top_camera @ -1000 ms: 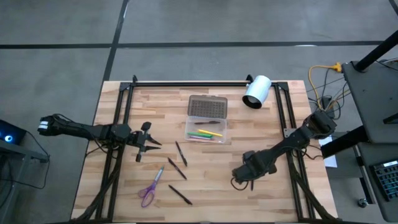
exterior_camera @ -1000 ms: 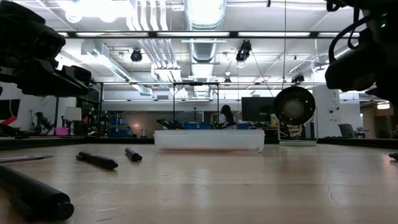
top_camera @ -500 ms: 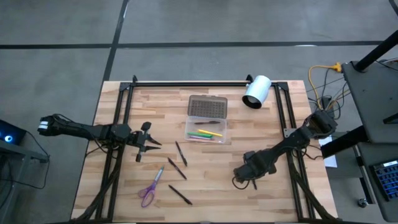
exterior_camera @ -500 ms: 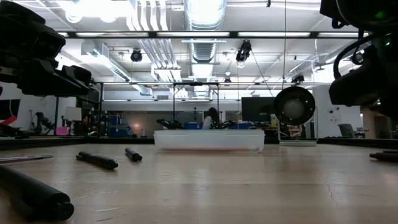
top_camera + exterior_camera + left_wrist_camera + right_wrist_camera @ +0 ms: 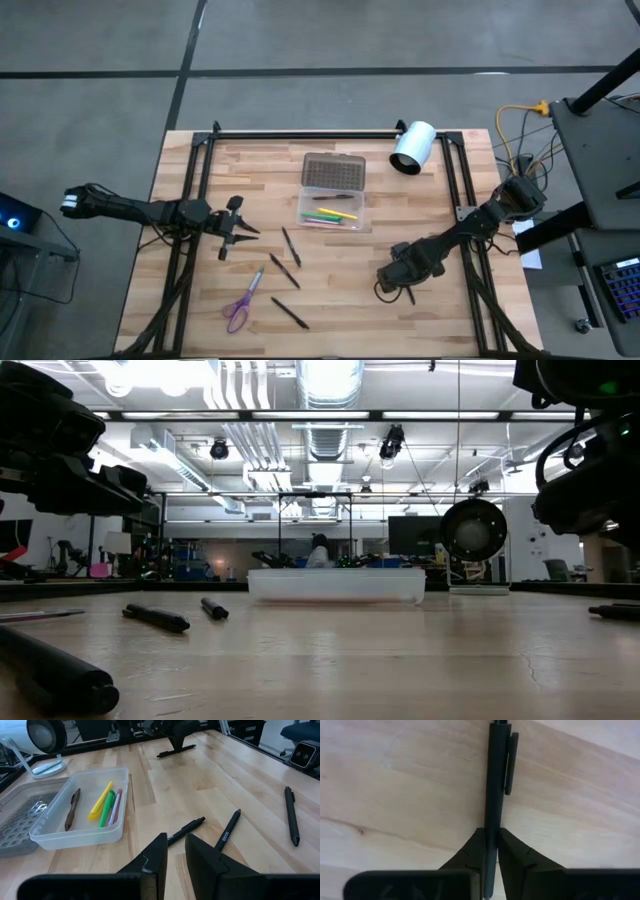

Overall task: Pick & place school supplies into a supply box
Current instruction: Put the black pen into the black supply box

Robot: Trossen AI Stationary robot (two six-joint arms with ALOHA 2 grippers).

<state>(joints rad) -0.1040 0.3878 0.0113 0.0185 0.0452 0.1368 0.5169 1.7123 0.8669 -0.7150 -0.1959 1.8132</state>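
Note:
My right gripper (image 5: 491, 832) stands at the table's near right (image 5: 394, 287), pointing down, shut on a black pen (image 5: 496, 775). The pen also shows at the low view's right edge (image 5: 612, 612). The supply box (image 5: 330, 214), a clear tray with its dotted lid (image 5: 334, 172) folded back flat, holds green, yellow and brown pens (image 5: 102, 802). Three black pens (image 5: 284, 270) and purple-handled scissors (image 5: 238, 310) lie on the wood left of centre. My left gripper (image 5: 175, 842) waits at the left (image 5: 240, 232), its fingers close together with nothing between them. My right gripper pinches the black pen's barrel (image 5: 493, 818) between its two fingers, on the stretch below the clip (image 5: 510, 765). The fingers come from above, pointing down, and lie across the pen. The pen lies level at table height; whether it is lifted clear I cannot tell.
A white cylinder lamp (image 5: 413, 147) stands at the far right beside the box. A black frame rail (image 5: 310, 133) runs along the far edge, with struts down both sides. Bare wood lies between the box and my right gripper.
My right gripper has sunk a little toward the table over the black pen. More of that pen now shows at the low view's right edge than a second ago. My left arm has kept still.

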